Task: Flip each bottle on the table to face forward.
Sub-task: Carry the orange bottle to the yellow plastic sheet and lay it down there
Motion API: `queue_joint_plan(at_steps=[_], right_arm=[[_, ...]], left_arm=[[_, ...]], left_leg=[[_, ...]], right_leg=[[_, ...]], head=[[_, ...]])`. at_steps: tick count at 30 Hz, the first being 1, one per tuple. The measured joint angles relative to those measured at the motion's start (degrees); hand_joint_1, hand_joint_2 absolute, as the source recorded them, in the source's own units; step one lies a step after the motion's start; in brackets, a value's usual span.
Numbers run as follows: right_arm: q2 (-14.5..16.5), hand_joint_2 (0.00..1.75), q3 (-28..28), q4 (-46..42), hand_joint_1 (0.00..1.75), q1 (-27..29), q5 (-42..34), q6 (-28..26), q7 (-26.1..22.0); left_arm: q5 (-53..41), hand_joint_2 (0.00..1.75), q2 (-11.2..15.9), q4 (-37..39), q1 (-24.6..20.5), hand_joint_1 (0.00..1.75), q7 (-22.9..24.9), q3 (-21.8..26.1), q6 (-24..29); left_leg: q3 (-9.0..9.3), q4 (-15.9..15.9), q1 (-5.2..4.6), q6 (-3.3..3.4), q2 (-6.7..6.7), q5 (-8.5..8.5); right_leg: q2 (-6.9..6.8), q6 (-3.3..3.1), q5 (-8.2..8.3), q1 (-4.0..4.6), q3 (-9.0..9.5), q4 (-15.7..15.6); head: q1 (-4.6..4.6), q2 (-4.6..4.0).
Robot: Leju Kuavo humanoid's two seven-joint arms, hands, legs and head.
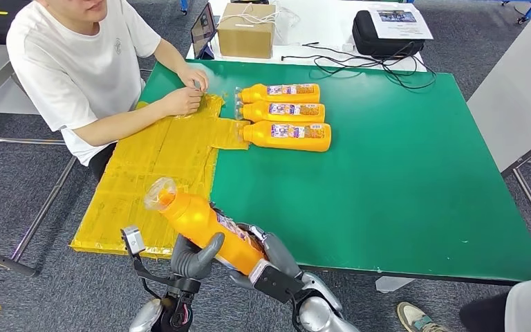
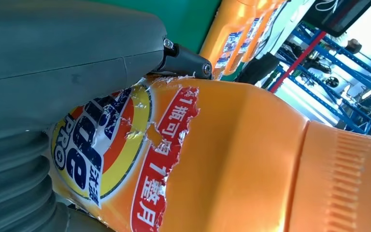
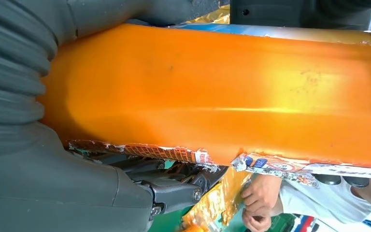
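From the head view, you see both robot hands holding one orange bottle (image 1: 204,225) off the near table (image 1: 415,207) edge: left robot hand (image 1: 192,257) under its middle, right robot hand (image 1: 271,257) at its base. It looks rigid, smooth and probably slippery; grip the body. Left wrist view: torn label (image 2: 125,159). Right wrist view: plain orange back, frayed label edge.

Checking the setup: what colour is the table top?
Green table top, clearest in the head view.
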Motion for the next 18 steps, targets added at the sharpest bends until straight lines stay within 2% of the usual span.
queue_joint_plan(at_steps=[1,12,14,18], right_arm=[[0.0,0.00,0.0,0.0,0.00,0.2,-0.1,-0.1,-0.1],[2.3,0.00,-3.1,-7.8,0.00,5.8,-5.1,-8.5,-7.1],[2.6,0.00,-3.6,-9.9,0.00,7.1,-6.1,-10.3,-7.5],[2.9,0.00,-4.3,-16.2,0.00,10.1,-9.6,-17.7,-8.0]], left_arm=[[0.0,1.75,0.0,0.0,0.0,1.75,0.0,0.0,0.0],[4.3,1.75,0.2,-0.8,-0.3,1.75,-0.7,-0.8,-3.4],[1.7,1.75,0.2,-0.9,-0.3,1.75,-2.4,-0.7,-0.8],[-14.9,1.75,0.3,-1.0,-0.9,1.75,-8.0,0.2,11.9]], left_leg=[[0.00,0.0,0.00,0.00,0.00,0.00],[-0.01,0.0,0.00,0.00,-0.01,-0.01],[-0.01,0.0,0.00,0.00,-0.01,-0.01],[-0.01,0.0,0.00,0.00,-0.01,0.00]], right_leg=[[0.00,0.00,0.00,0.00,0.00,0.0],[-0.01,-0.01,-0.02,0.00,0.00,0.0],[-0.01,-0.01,-0.02,0.00,0.00,0.0],[-0.01,-0.01,-0.02,0.00,-0.02,0.0]], head=[[-0.01,0.00],[0.00,0.00],[0.01,0.00],[-0.01,0.00]])
